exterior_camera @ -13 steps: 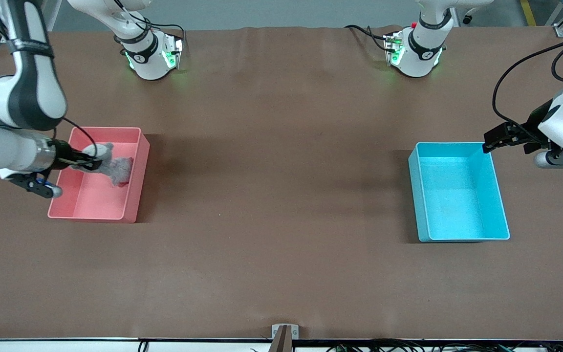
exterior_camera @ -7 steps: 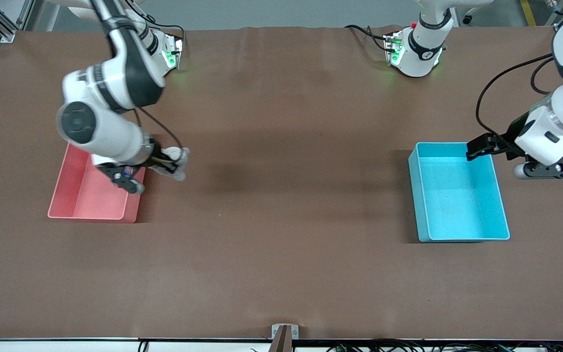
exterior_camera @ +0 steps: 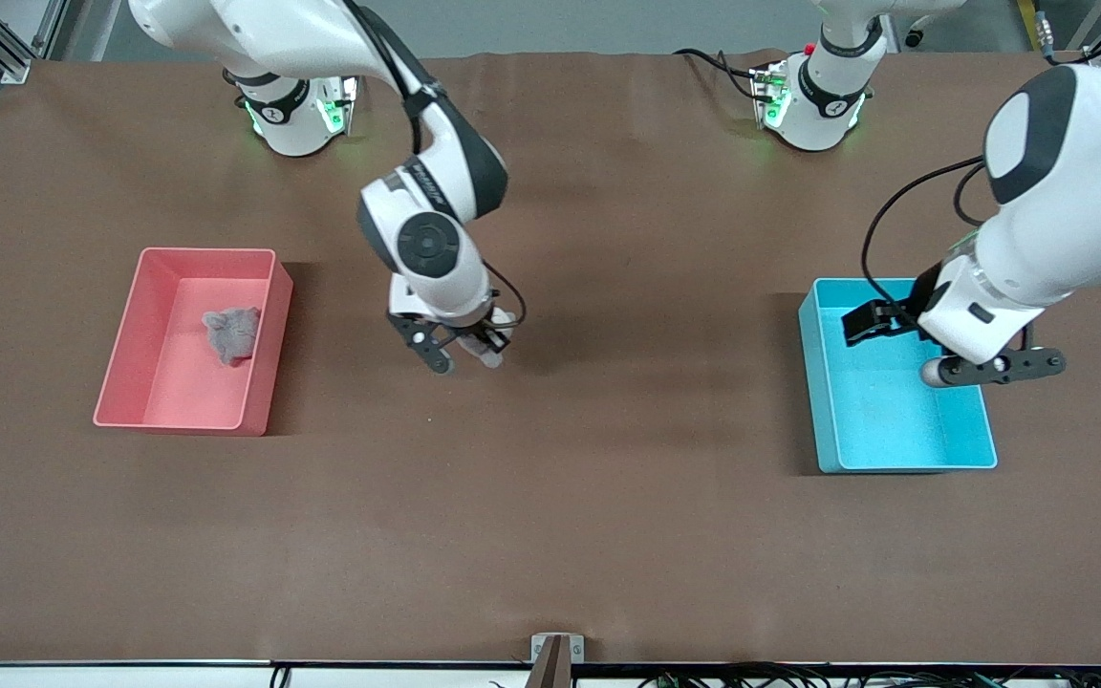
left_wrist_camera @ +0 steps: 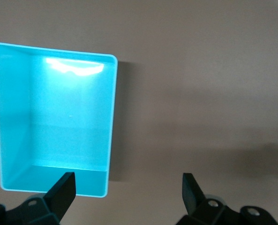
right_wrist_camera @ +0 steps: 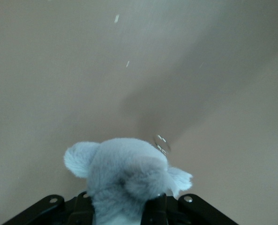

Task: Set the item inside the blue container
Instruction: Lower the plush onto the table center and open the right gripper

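Pink bin (exterior_camera: 264,330) sits on the brown table (exterior_camera: 550,535) toward the right arm's end. A grey plush (exterior_camera: 231,333) lies inside it, against the wall nearest the table's middle. A small metal bracket (exterior_camera: 556,650) sits at the table edge nearest the front camera, mid-width.

Empty blue container (exterior_camera: 897,401) (open-top), upright on table.

Cyan-blue container (exterior_camera: 897,449), pink bin (exterior_camera: 262,382), grey plush toy (right_wrist_camera: 124,174).
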You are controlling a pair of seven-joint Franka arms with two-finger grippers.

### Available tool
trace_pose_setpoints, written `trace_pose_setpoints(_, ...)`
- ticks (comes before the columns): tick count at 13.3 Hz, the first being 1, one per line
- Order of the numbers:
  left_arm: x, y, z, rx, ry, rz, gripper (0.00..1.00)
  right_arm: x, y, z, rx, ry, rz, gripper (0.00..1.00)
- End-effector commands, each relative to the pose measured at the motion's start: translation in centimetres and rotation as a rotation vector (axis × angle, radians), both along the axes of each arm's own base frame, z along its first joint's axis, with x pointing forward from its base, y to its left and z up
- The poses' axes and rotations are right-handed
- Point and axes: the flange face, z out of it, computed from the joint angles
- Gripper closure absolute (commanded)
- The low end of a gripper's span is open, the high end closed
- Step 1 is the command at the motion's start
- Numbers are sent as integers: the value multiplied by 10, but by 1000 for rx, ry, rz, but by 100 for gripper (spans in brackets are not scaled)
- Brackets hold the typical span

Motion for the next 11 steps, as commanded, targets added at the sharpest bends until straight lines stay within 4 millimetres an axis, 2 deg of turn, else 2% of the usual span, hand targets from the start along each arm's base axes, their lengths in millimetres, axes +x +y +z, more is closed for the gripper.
trace_pose_setpoints(1, 0, -38, -11, 30, -18, 32, 0, 5, 26, -26, -4, -50, -43, 99)
trace_pose_setpoints(3, 1, -64, -27, 34, -19, 54, 0, -3, 39, -48, 3, -73, -47, 97)
trace_pose_setpoints(4, 3, -74, -39, 37, -19, 60, 0, -3, 41, -53, 9, -82, -50, 88)
trace_pose_setpoints(5, 7, -78, -49, 36, -16, 62, 0, 1, 39, -51, 19, -91, -51, 55)
trace_pose_setpoints(6, 6, -90, -59, 34, -11, 47, 0, 2, 38, -51, 20, -93, -53, 10)
trace_pose_setpoints(7, 6, -95, -63, 32, -13, 50, 0, 2, 38, -50, 21, -95, -47, 0)
trace_pose_setpoints(9, 7, -97, -73, 33, 2, 78, 0, 7, 35, -45, 24, -103, -39, 0)
trace_pose_setpoints(11, 6, -101, -73, 32, 1, 75, 0, 25, 21, -28, 35, -112, -6, 0)
